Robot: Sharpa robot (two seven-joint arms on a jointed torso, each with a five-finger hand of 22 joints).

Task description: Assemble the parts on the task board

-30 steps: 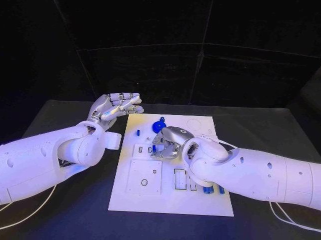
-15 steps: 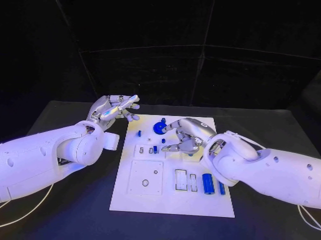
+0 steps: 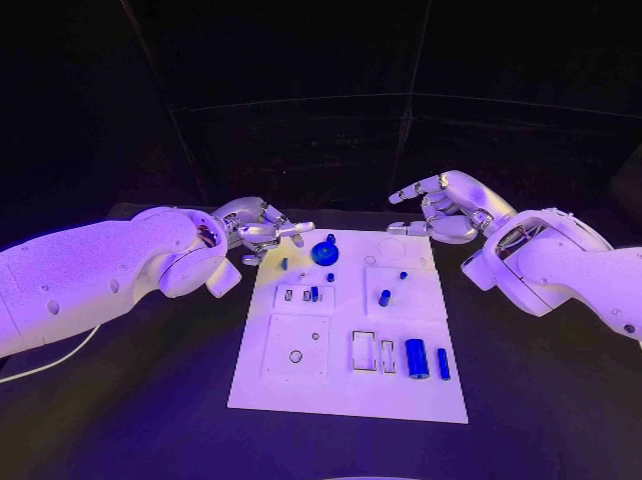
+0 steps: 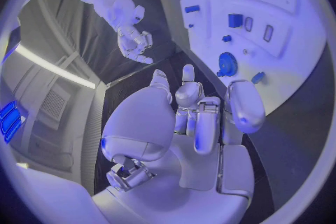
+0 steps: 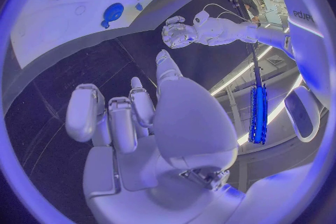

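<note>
Right hand (image 3: 444, 210) has lifted off the task board (image 3: 347, 395) since the earlier frames and now hangs above the board's far right corner, fingers loosely curled, holding nothing. Where it was working a second ago, small blue parts now show: a short peg (image 3: 385, 297) standing in the middle right block. Left hand (image 3: 259, 228) has come in closer to the board's far left edge, just beside the blue gear (image 3: 324, 254); fingers partly bent, apart, nothing in them.

Likely reason for the poses: right hand pulled clear after seating a piece, left hand staged near the gear end for the next pick. That is a guess.

Task board: flat white plate, matte, rectangular, cut with raised square blocks and slots. It lies in the middle of the black table (image 3: 148, 400). Gear is a round toothed blue disc with a hub, standing near the far edge. Two blue cylinders (image 3: 418, 358), smooth and glossy, lie side by side in the near right area next to empty rectangular slots (image 3: 363, 351). Near left block has two round holes (image 3: 295, 356). Hands are silver metal, arms smooth white shells.
</note>
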